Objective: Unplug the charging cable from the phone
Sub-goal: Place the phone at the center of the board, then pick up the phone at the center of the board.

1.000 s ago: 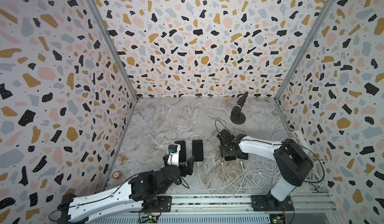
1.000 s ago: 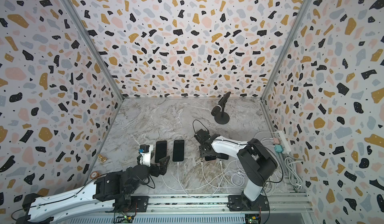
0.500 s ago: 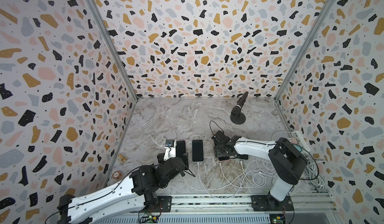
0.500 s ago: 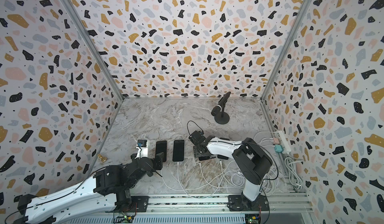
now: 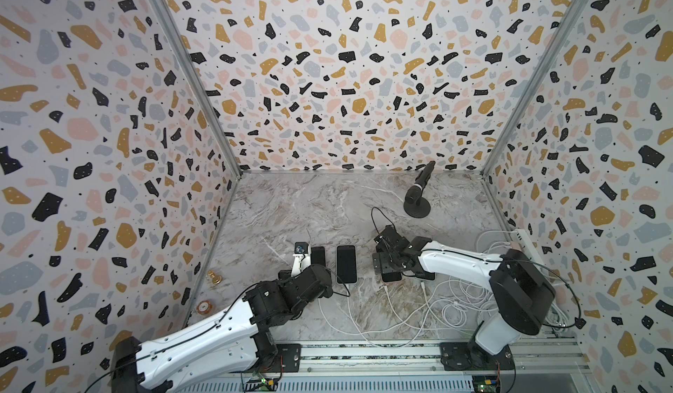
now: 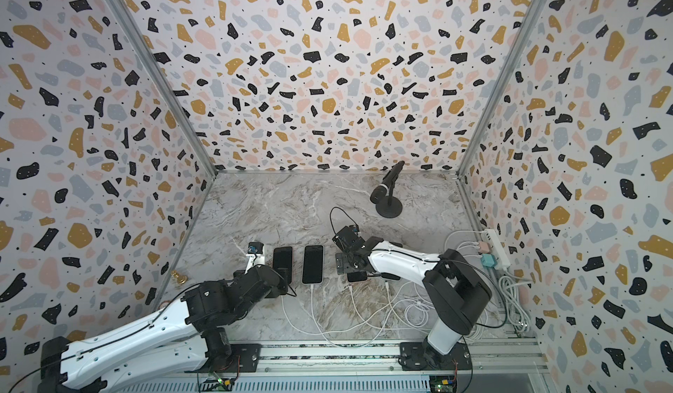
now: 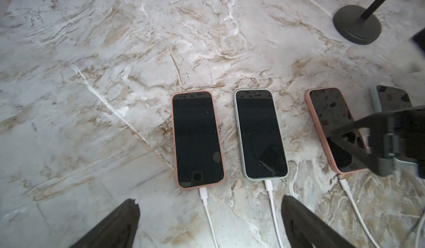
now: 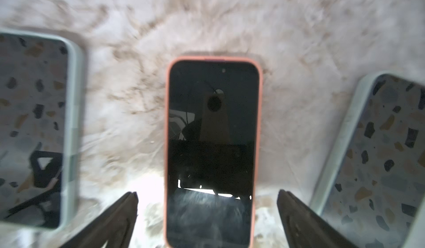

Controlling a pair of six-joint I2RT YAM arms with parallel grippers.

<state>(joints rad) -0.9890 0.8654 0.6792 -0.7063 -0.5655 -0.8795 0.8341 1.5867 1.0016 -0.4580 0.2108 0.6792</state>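
Closest to you, a loose tangle of white cables [image 5: 455, 302] lies on the marble table [image 5: 287, 209]. Single leads run from it to a row of four phones lying face up, side by side. Your left gripper [image 7: 209, 199] is spread wide and empty at the near end of the first phone [image 7: 197, 138], the pink-cased one at the left end of the row. Its charging cable [image 7: 203, 194] is plugged in and runs between the two fingers, touching neither. Just beside it lies the second phone [image 7: 261, 134], in a pale green case, with its own lead [image 7: 269, 187] plugged in. Your right gripper [image 8: 207, 194] is also spread wide and grips nothing. It hangs over the third phone [image 8: 211, 143], in a coral case, with one finger on each side of the phone's near part and a gap at both edges. The left wrist view shows the third lead [image 7: 345, 184] seated in that phone's near end. The fourth phone [image 7: 391, 97] is mostly hidden behind the right gripper, so you cannot tell whether it is plugged in. Farther back, a power strip [image 6: 495, 245] lies along the right wall, and a microphone [image 5: 418, 187] stands on a round base near the back wall.
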